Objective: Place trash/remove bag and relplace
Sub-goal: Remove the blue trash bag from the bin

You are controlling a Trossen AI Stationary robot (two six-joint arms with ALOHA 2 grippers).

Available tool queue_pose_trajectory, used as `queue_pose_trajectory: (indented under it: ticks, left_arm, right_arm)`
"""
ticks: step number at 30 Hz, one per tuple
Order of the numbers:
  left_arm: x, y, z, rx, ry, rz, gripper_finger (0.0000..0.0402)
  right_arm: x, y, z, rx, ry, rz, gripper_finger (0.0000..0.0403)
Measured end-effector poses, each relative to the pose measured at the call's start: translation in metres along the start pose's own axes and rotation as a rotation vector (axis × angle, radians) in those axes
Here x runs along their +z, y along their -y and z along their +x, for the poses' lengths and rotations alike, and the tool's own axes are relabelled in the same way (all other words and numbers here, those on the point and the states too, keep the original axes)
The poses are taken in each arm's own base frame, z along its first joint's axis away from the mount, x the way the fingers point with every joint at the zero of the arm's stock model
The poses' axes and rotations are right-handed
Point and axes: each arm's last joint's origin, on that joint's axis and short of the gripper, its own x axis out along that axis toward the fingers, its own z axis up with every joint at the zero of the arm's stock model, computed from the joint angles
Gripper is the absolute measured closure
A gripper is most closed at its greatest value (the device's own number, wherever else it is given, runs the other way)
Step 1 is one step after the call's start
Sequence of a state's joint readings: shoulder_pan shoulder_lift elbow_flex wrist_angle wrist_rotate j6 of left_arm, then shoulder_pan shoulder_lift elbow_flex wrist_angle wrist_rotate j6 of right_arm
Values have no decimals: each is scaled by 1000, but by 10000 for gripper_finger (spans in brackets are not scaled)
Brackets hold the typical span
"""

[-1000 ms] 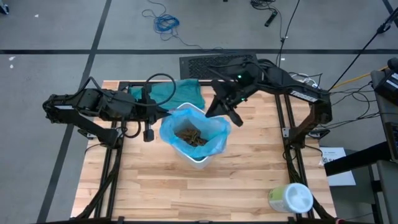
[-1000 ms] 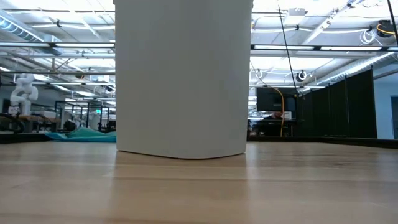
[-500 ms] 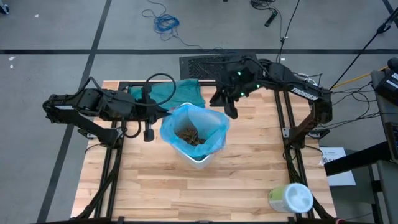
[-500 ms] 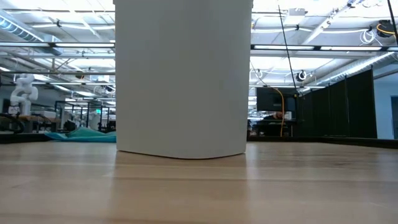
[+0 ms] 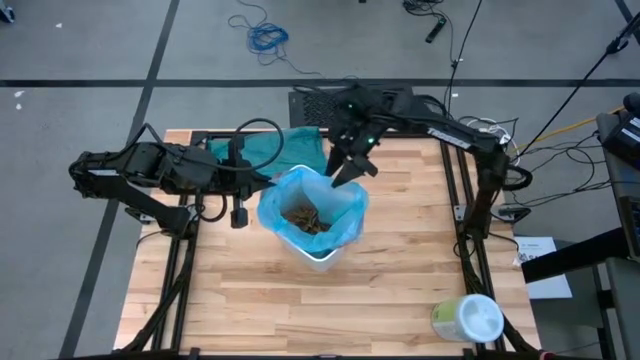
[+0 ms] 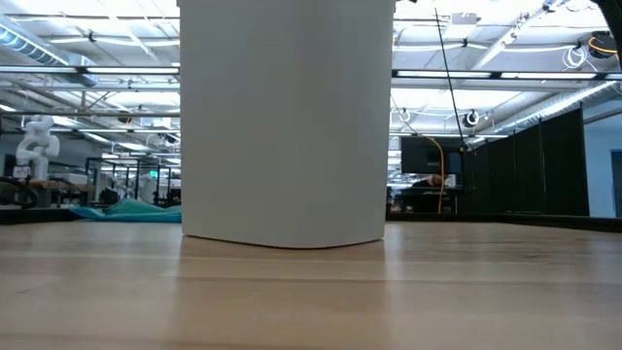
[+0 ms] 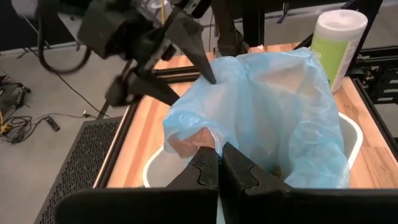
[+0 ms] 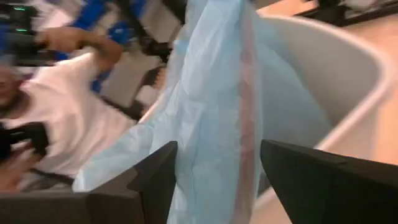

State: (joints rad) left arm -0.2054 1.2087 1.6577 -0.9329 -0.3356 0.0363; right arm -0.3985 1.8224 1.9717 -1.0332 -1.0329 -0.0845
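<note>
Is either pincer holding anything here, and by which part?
The left pincer is shut on the thin light-blue plastic bag, pinching its gathered edge on the side towards the left arm. The right pincer is open astride the far edge, gripping nothing.

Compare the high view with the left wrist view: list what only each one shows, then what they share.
Only the high view: the whole table, the teal bag lying behind the bin, the brown paper wads inside the liner, cables on the floor.

Only the left wrist view: the left gripper shut on the light-blue bag at its near edge, seen close, with the bag bunched up above the white bin.

Both: the light-blue bag, the bin, the right gripper open at the bag's far edge, and the wipes tub.
</note>
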Motion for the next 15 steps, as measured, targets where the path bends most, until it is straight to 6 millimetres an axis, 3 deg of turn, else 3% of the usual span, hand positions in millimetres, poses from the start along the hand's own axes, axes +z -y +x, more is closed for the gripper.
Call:
queue_pose_trajectory:
  ticks: [3, 7, 11, 15]
  left_arm:
    - [0, 0, 0, -1, -2, 1, 402]
    - [-1, 0, 0, -1, -15, 5, 402]
    - [-2, 0, 0, -1, -22, 6, 402]
    - [-2, 0, 0, -1, -18, 2, 402]
  right_arm:
    - [0, 4, 10, 179, -5, 36, 179]
    - [1, -9, 20, 315, -13, 9, 193]
    - [4, -32, 22, 329, -13, -58, 221]
    - [9, -57, 16, 231, 21, -128, 263]
